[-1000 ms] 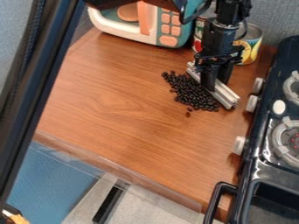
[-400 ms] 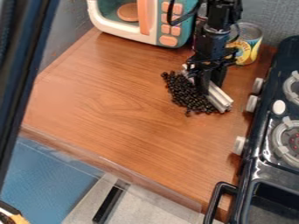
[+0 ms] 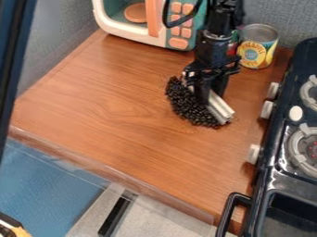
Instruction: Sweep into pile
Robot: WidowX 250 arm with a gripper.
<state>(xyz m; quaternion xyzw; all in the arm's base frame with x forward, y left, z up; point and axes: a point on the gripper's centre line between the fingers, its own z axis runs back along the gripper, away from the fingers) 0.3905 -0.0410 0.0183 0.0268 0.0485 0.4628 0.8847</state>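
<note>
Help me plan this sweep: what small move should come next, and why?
Probably nudge the hand and its bar slightly toward the picture's lower left: the dark beans lie along that side in a long band, not a round pile.

Arm (image 3: 224, 16) black throughout, dull surface broken by small glossy highlights. Upper part blocky, uneven in outline. Thick black cable (image 3: 166, 16) bowing out from one side in rounded loop, smooth-skinned. Wrist section (image 3: 212, 46) below rounder, roughly cylindrical, with thin pale line near its top. Gripper (image 3: 212, 95) black too, wider than wrist, with angular brackets jutting sideways. Fingers (image 3: 202, 92) plain black, long, flat-sided. Screws and markings too small to tell.
</note>
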